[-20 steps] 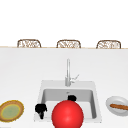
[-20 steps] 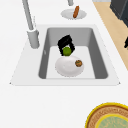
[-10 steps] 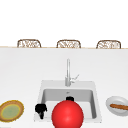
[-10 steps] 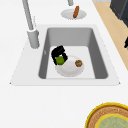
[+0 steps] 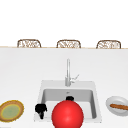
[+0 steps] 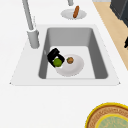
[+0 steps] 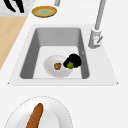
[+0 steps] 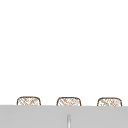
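Observation:
My right hand (image 6: 53,55) is down in the sink (image 6: 101,65), shut on a small green round fruit (image 6: 57,62). It hangs at the back edge of a white plate (image 6: 75,68) on the sink floor, and a small brown item (image 6: 70,60) lies on that plate. The right side view shows the same hand (image 7: 74,59), green fruit (image 7: 70,65), plate (image 7: 51,67) and brown item (image 7: 57,66). In the front view this hand (image 5: 69,98) peeks over a big red ball (image 5: 67,115). My left hand (image 5: 40,109) hovers idle near the sink's front left, fingers relaxed.
A tall faucet (image 5: 67,72) stands behind the basin. A yellow-rimmed plate (image 5: 11,110) sits on the counter to the left. A white dish with a sausage (image 5: 119,106) sits to the right. Wicker chair backs (image 5: 68,44) line the far edge.
My right hand has carried the green fruit lower and toward the back of the sink, down to the white plate's edge. The left hand has stayed put.

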`<action>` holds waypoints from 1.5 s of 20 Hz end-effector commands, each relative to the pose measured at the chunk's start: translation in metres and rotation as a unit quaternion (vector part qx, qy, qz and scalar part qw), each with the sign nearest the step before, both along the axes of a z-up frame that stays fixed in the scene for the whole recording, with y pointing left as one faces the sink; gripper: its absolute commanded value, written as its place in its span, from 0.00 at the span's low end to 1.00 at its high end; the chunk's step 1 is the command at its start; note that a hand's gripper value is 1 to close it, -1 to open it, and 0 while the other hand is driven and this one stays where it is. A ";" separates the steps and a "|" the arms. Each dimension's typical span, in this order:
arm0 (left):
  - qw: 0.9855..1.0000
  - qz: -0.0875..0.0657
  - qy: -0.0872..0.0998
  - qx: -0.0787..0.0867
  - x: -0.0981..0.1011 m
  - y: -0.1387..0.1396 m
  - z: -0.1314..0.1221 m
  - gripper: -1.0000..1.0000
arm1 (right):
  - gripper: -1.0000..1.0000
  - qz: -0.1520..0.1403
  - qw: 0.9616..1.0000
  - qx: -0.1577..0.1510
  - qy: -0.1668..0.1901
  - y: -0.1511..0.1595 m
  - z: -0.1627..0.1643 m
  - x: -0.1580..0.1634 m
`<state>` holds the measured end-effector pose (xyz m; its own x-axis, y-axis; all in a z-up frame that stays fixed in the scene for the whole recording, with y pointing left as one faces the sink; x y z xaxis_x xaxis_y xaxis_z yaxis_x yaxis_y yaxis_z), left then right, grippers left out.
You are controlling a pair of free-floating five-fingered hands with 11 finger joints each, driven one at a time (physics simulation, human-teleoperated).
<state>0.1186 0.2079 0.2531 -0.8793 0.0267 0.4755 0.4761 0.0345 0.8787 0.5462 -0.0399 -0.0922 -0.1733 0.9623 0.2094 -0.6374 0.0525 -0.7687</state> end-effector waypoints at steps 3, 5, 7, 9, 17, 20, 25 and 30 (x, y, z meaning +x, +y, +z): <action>1.000 0.000 0.000 0.000 0.000 0.000 0.000 0.50 | 1.00 0.009 1.000 0.001 -0.027 0.000 -0.005 -0.026; 1.000 0.000 0.000 0.000 0.000 0.000 0.000 0.50 | 0.00 0.001 0.999 0.003 -0.045 0.000 0.002 -0.028; 1.000 0.000 0.000 0.000 0.000 0.000 0.000 0.50 | 0.00 0.009 0.998 -0.030 -0.047 0.002 0.004 -0.020; 1.000 0.000 0.000 0.000 0.000 0.000 0.000 0.50 | 0.00 0.007 0.996 -0.071 -0.055 0.004 0.010 -0.015; 1.000 0.000 0.000 0.000 0.000 0.000 0.000 0.50 | 0.00 0.005 0.996 -0.081 -0.027 -0.006 0.017 -0.022; 1.000 0.000 0.000 0.000 0.000 0.000 0.000 0.50 | 0.00 0.010 0.996 -0.081 -0.026 -0.013 0.035 -0.024; 1.000 0.000 0.000 0.000 0.000 0.000 0.000 0.50 | 0.00 0.020 0.997 -0.078 -0.017 -0.020 0.051 -0.030; 1.000 0.000 0.000 0.000 0.000 0.000 0.000 0.50 | 0.00 0.012 0.997 -0.073 -0.014 -0.022 0.050 -0.029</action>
